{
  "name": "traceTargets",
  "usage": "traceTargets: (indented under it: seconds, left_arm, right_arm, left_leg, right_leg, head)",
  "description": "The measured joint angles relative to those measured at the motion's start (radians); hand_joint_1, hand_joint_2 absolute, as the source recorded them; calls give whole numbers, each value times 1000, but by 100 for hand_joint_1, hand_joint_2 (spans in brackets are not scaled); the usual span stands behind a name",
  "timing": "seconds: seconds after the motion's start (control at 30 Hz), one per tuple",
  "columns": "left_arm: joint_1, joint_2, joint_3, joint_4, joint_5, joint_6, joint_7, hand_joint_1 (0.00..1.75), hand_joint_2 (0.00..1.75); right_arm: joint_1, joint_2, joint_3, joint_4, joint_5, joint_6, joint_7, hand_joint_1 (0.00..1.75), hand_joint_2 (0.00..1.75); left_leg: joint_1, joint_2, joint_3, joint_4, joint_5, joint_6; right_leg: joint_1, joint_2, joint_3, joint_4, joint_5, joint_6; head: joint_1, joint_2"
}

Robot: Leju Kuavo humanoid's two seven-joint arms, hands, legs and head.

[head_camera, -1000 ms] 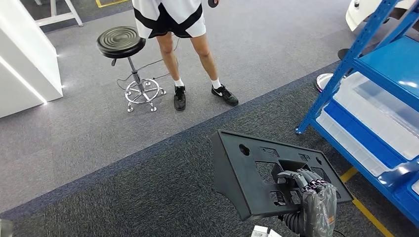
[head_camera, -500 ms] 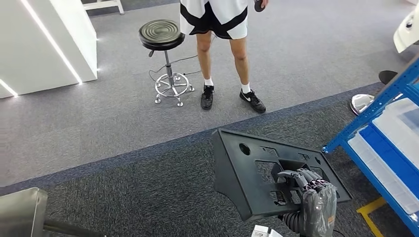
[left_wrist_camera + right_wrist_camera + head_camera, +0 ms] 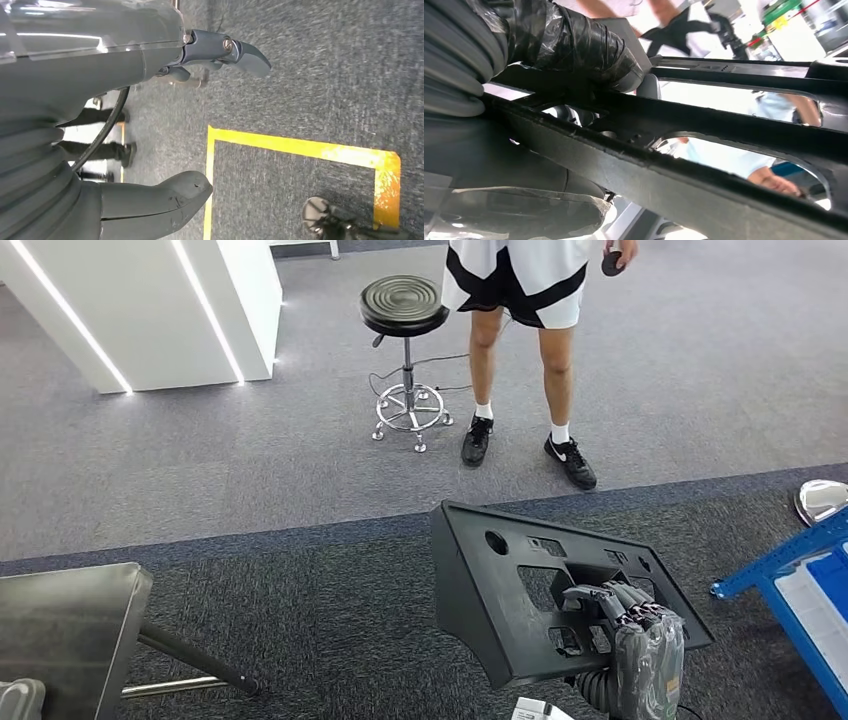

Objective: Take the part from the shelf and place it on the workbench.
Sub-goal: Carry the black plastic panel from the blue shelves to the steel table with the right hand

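The part is a flat black plastic panel with several cut-outs, held out low in front of me. My right hand grips its near edge, fingers hooked over a cut-out. In the right wrist view the taped thumb presses on the part's frame. A corner of the metal workbench shows at the lower left. My left hand hangs over the carpet, fingers spread with nothing between them.
A person stands ahead beside a black stool. A white cabinet fills the upper left. The blue shelf frame sits at the right edge. Yellow floor tape marks the carpet.
The whole view has swung to the left: shelf, person and stool slid right, and the workbench corner has come further in at the lower left. My right hand holds the part the same way.
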Motion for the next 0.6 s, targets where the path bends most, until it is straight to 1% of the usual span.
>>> traceTargets:
  seconds: [0.03,0.07,0.1,0.13,0.17,0.2,0.23,0.27,0.3,0.33,0.37,0.4,0.43,0.47,0.5,0.53,0.57,0.6]
  left_arm:
    - [-2,0,0,0,-1,0,0,0,175]
    - [-3,0,0,0,-1,0,-1,0,175]
    - [-2,0,0,0,-2,0,-1,0,175]
    - [-1,0,0,0,-2,0,-1,0,175]
    - [1,1,0,0,-3,0,-1,0,175]
    - [3,1,0,0,-4,0,-1,0,175]
    - [2,1,0,0,-4,0,-1,0,175]
    - [1,1,0,0,-5,0,-1,0,175]
    - [-1,1,0,0,-5,0,-1,0,175]
    - [-2,1,0,0,-5,0,-1,0,175]
    - [-2,2,0,0,-5,0,-1,0,175]
    - [-2,2,0,0,-5,0,-1,0,175]
    - [-2,2,0,0,-5,0,-1,0,175]
    - [-2,2,0,0,-5,0,-1,0,175]
    - [-2,1,0,0,-5,0,-1,0,175]
    - [-3,1,0,0,-5,0,-1,0,175]
    - [-4,0,0,0,-5,0,-1,0,175]
    - [-3,0,0,0,-5,0,-1,0,175]
  right_arm:
    - [0,0,0,0,-1,0,-1,175,175]
    - [-1,0,0,0,-1,0,-2,175,175]
    - [-2,0,0,0,-1,0,-3,175,175]
    - [-3,0,0,0,-1,0,-4,175,175]
    - [-4,0,0,-1,-1,0,-4,175,175]
    - [-5,0,0,-1,-1,0,-4,175,175]
    - [-5,0,0,-1,-1,-1,-4,175,175]
    - [-3,0,0,-1,-1,-1,-4,175,175]
    - [-1,0,0,-1,-1,-1,-4,175,175]
    - [1,0,0,0,-1,-1,-4,175,175]
    - [3,0,0,1,-1,-1,-4,175,175]
    - [4,0,0,1,-1,-1,-4,175,175]
    - [5,0,0,1,-1,-1,-4,175,175]
    - [5,0,0,1,-1,-1,-4,175,175]
    - [4,0,0,1,-1,-1,-4,175,175]
    - [6,0,0,1,-1,-1,-4,175,175]
    - [6,0,0,1,-1,-1,-4,175,175]
    - [7,0,0,0,-1,-1,-4,175,175]
  left_leg:
    - [-3,15,28,-53,16,5]
    - [-7,24,42,-82,21,10]
    - [-11,21,42,-87,18,16]
    - [-12,9,40,-90,20,23]
    - [-11,-1,41,-94,23,29]
    - [-9,-12,43,-98,25,36]
    - [-7,-21,46,-103,28,43]
    - [-6,-31,48,-105,30,48]
    - [-8,-41,48,-106,31,52]
    - [-10,-52,47,-106,31,55]
    - [-12,-65,47,-105,31,56]
    - [-15,-79,48,-104,31,57]
    - [-17,-94,49,-102,30,56]
    - [-18,-108,51,-99,29,56]
    - [-18,-122,51,-97,28,55]
    - [-18,-135,48,-93,27,53]
    - [-16,-147,44,-90,27,49]
    - [-14,-160,38,-89,28,43]
  right_leg:
    - [2,-11,3,1,-4,5]
    - [3,-20,5,2,-7,10]
    - [5,-29,7,1,-8,15]
    - [5,-38,10,0,-9,20]
    - [3,-36,13,1,-12,27]
    - [0,-19,11,11,-22,32]
    - [-3,8,1,38,-42,35]
    - [-6,39,-21,86,-71,37]
    - [-6,64,-53,150,-103,37]
    - [-6,75,-88,217,-130,37]
    - [-5,80,-117,266,-142,36]
    - [-4,82,-130,282,-132,34]
    - [-3,86,-124,257,-103,31]
    - [-2,97,-101,198,-60,26]
    - [-2,124,-72,131,-24,21]
    - [-2,152,-49,74,0,17]
    - [-1,173,-36,38,12,14]
    - [0,184,-32,25,10,13]
  head:
    - [0,0]
    - [1,0]
    - [1,0]
    - [1,0]
    - [1,0]
    - [1,0]
    - [1,0]
    - [1,0]
    - [1,0]
    - [1,0]
    - [1,0]
    - [1,0]
    - [1,0]
    - [1,0]
    - [1,0]
    - [1,0]
    - [1,0]
    - [1,0]
